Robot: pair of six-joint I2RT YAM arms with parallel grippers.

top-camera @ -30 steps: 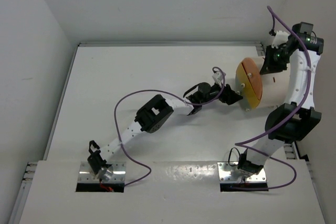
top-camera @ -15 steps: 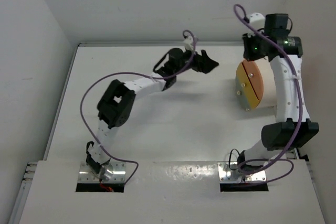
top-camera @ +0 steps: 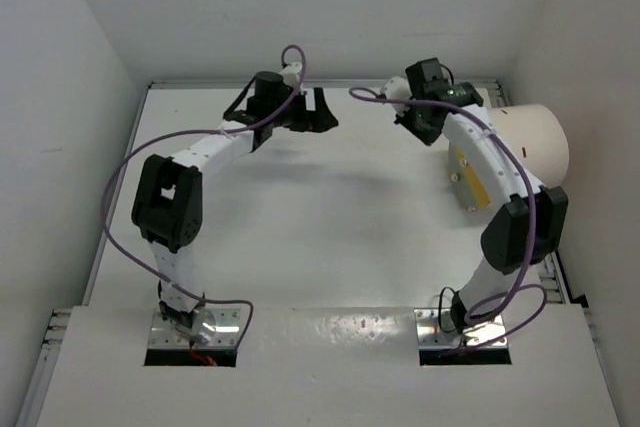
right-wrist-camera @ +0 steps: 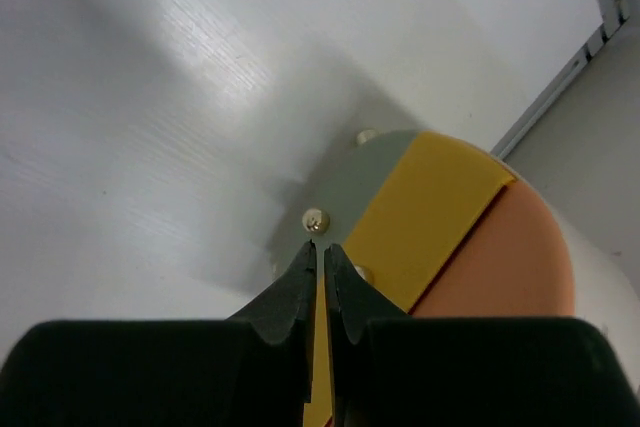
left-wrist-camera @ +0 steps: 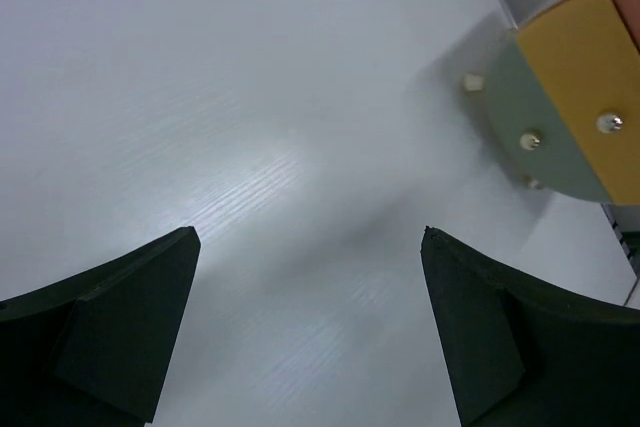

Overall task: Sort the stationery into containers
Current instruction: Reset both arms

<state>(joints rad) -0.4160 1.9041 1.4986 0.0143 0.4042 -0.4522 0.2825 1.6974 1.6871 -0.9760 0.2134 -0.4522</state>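
Two jaw sets: left spread wide, right pressed almost together
Left gripper (left-wrist-camera: 308, 237): fully spread, nothing between its prongs, white table (left-wrist-camera: 200, 97) bare beneath
Right gripper (right-wrist-camera: 320, 245): prongs nearly touching, hair-thin gap shows yellow; holds nothing I can make out
Right tips vs knob: wrist view lines the tips up just under a small metal knob (right-wrist-camera: 316, 219); contact cannot tell
Container: large cream-white cylindrical drum (top-camera: 525, 137) on its side at the table's far right; round end face (right-wrist-camera: 430, 217) banded grey-green, yellow, orange, turned toward the table middle
Stationery: no pens or highlighters in any view
Step, likely: drawing both arms back from the drum
To open it well: spread right jaws before closing on a knob, approach square to the face, pull along the drum's axis; bring left in to steady the drum wall, since it may roll
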